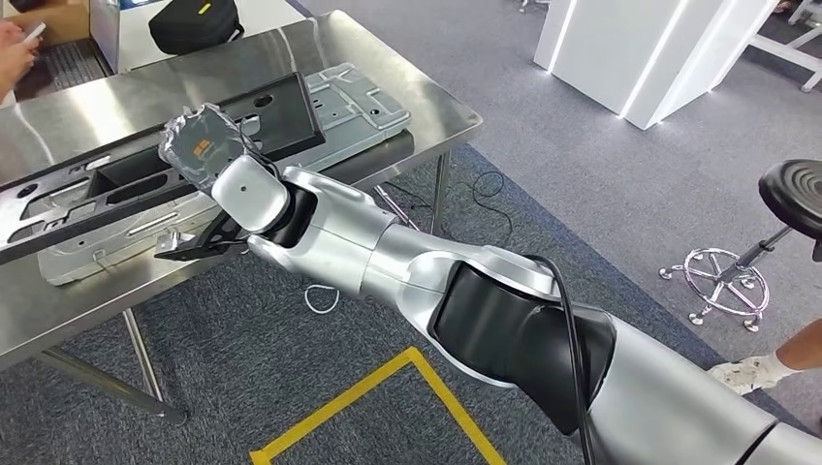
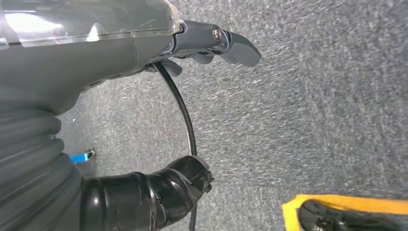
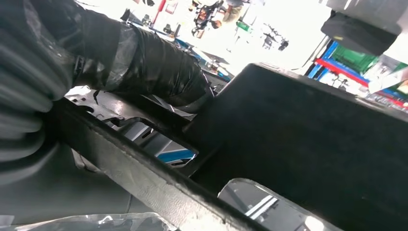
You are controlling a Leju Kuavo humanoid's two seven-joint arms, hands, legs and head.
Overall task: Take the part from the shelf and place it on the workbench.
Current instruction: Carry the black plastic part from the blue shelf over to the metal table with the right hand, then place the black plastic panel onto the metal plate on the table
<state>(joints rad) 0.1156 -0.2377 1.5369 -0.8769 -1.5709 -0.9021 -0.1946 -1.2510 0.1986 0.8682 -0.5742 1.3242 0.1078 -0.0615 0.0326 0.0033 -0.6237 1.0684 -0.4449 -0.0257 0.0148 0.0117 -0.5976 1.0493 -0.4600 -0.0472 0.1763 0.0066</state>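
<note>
Part: your long black frame (image 1: 165, 160) is held in your right hand above the steel tabletop (image 1: 407, 87), over a grey metal plate (image 1: 363, 102).
Right hand: your right hand (image 1: 208, 145) is sitting on the frame's near edge; its fingers (image 3: 144, 62) are curling around the frame.
Left hand: your left hand (image 2: 211, 43) is hanging above grey carpet (image 2: 312, 106), fingers extended, holding nothing.

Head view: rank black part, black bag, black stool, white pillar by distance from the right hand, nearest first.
Measured from the right hand:
1. Black part, in the hand above the steel workbench.
2. Black bag, at the bench's far edge.
3. White pillar, off to the right across the carpet.
4. Black stool, at the far right edge.
</note>
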